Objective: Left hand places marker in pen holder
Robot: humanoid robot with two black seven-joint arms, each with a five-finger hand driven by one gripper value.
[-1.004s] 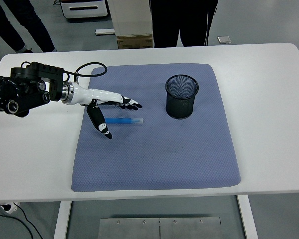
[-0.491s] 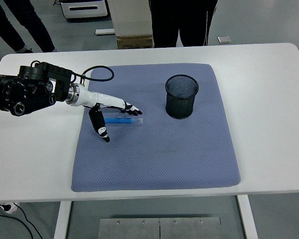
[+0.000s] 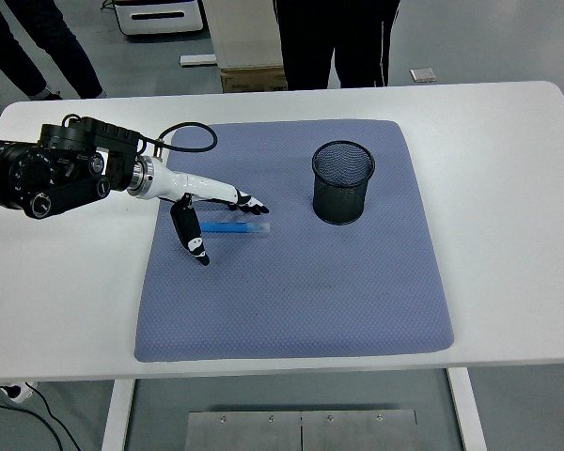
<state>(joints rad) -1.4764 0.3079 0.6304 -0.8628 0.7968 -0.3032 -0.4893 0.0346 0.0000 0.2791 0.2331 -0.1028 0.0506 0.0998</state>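
No legible text, label, brand, number or sign appears anywhere in the view. The blue marker (image 3: 235, 227) may carry print on its barrel, but at this size none can be made out.

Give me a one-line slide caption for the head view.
Left hand, fingers spread, poised over blue marker lying on the mat; mesh pen holder stands empty.

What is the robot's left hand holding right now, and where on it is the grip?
Nothing yet. The left hand is open over the blue marker, fingers spread above it and thumb below it; the marker lies flat on the mat.
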